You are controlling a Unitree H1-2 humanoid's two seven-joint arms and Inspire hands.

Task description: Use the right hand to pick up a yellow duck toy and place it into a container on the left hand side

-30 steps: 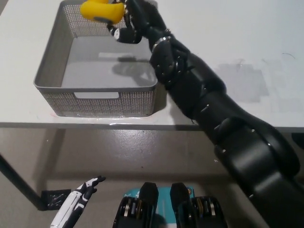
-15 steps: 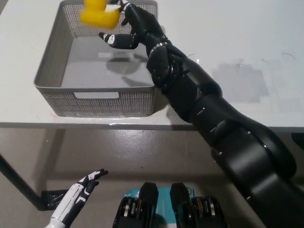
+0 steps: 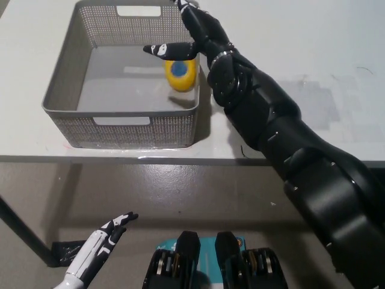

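a white desk point(image 3: 313, 54) carries a grey mesh basket point(image 3: 66, 78) above a bare floor. the yellow duck toy point(image 3: 180, 74) lies inside the basket near its right wall, free of the right robot hand point(image 3: 189, 36), whose fingers spread wide above it. best to lift straight up, clearing the rim. the left robot hand point(image 3: 99, 250) rests low, fingers apart, empty.

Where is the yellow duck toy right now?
In the head view, the yellow duck toy lies inside the grey basket, near its right wall, just under the open right hand.
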